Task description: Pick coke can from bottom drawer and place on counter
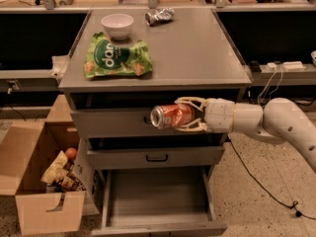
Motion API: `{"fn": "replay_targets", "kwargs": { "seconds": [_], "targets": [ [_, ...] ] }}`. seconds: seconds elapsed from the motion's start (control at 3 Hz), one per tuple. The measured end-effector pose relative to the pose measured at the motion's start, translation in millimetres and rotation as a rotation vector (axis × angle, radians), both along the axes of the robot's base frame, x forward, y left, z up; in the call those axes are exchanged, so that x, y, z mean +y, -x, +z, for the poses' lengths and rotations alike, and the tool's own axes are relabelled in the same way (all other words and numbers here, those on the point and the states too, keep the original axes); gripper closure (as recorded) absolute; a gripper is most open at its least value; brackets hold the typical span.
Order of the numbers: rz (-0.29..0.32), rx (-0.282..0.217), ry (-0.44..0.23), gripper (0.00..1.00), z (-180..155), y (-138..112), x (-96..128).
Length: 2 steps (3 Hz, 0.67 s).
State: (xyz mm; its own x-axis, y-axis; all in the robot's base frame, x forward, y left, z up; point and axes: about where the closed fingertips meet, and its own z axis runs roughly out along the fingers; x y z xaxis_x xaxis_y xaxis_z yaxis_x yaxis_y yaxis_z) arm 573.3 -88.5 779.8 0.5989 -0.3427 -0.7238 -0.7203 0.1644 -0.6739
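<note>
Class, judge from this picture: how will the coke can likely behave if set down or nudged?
The coke can, held on its side in the hand before the top drawer, would probably roll if laid so on the flat counter. Its smooth wall may slip; the crumpled can nearby hints such cans dent easily.

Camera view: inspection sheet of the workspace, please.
Surface: counter, grey, right half bare.
Job's things: coke can held sideways in front of the top drawer, below counter level; bottom drawer pulled open, nothing seen inside.
Clutter: white bowl, green snack bag, crushed silver can on the counter.
Grippers: gripper shut on the coke can.
Cables: black cable on the floor at right; white leads behind.
Surroundings: cardboard box of snacks at left.
</note>
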Motion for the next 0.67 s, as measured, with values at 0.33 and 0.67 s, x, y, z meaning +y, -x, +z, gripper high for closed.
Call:
{"fn": "replay_targets", "kwargs": {
  "seconds": [0.33,0.67],
  "targets": [
    [-0.020,-0.063,0.027,1.00,60.5,4.0,-23.8],
    [-0.058,-0.089,0.052,1.00,111.8,-9.6,-38.0]
  ]
}}
